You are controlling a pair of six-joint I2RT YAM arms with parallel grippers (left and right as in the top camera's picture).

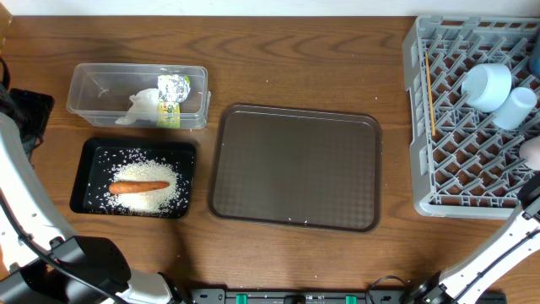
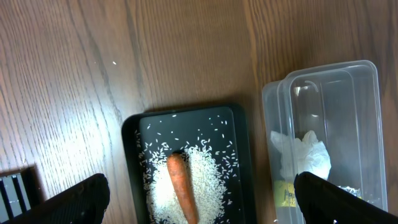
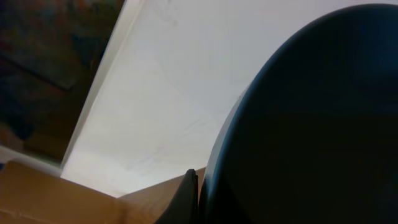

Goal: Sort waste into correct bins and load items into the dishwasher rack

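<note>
White rice (image 1: pixel 148 196) and an orange carrot (image 1: pixel 139 186) lie in the black tray (image 1: pixel 80 173). The crumpled wrapper (image 1: pixel 173 100) rests in the clear container (image 1: pixel 93 89). Wooden chopsticks (image 1: pixel 430 93), the small light-blue bowl (image 1: pixel 488 84) and the white cup (image 1: pixel 515 108) sit in the grey rack (image 1: pixel 419 169). My left gripper (image 2: pixel 200 180) hangs open off to the left of the black tray (image 2: pixel 130 155). My right gripper (image 3: pixel 198 177) is shut on the rim of the large blue bowl (image 3: pixel 311 124), which fills its view.
A brown serving tray (image 1: pixel 295 167) lies between the bins and the rack. White tissue (image 1: pixel 139 108) shares the clear container (image 2: pixel 329 118) with the wrapper. My arms reach in from the bottom left and bottom right corners.
</note>
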